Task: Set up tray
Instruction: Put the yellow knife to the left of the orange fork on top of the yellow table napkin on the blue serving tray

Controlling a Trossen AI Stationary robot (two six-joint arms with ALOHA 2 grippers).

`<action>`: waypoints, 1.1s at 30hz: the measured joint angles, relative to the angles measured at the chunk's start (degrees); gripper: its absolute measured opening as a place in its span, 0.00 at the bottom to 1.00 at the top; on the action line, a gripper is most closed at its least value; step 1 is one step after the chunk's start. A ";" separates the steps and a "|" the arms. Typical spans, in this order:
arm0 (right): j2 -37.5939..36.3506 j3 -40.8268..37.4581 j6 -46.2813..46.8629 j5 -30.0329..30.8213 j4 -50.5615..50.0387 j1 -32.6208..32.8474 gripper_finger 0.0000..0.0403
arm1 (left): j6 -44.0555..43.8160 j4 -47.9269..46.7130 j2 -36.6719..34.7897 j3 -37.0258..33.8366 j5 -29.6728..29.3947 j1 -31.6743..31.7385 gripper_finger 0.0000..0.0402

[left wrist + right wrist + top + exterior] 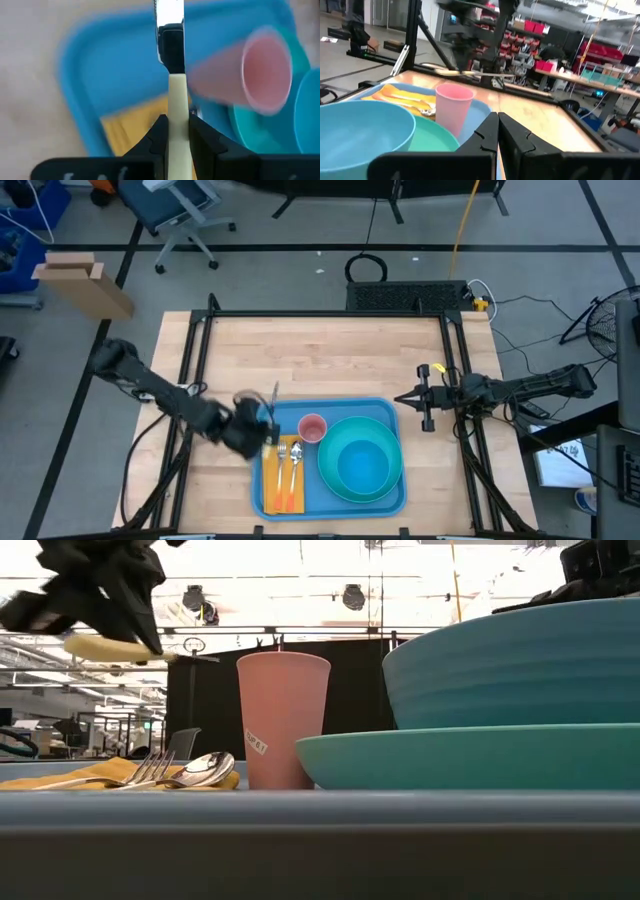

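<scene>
A knife [170,30] is held clamped in the left tool [176,131] above the tray [385,505] — tilted, it could be dropped onto the cup [312,427] — while the right tool [498,131] is kept together.

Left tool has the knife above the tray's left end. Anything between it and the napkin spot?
Nothing visible. The left tool holds the knife above the tray, near the napkin. The fork and spoon already lie there; the cup stands aside.
</scene>
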 joint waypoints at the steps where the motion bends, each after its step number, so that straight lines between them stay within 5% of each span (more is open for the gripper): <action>1: -0.01 0.00 0.36 0.00 -0.60 0.00 0.00 | -2.50 0.93 2.49 1.12 0.02 -1.78 0.12; 7: -0.02 0.00 2.17 -0.02 -4.03 0.00 0.00 | -12.53 2.10 19.09 12.92 0.06 -7.93 0.12; 14: 0.00 0.00 5.31 -3.20 -3.82 0.02 0.00 | -21.57 -8.60 32.42 29.55 -2.01 -11.31 0.12; 19: -0.02 0.00 5.13 -6.26 -2.94 0.04 0.00 | -29.45 -16.91 35.51 32.98 1.76 -14.48 0.12; 33: -0.02 -0.01 4.89 -6.03 -2.47 0.04 0.00 | -30.41 -22.01 36.48 32.96 9.17 -13.28 0.12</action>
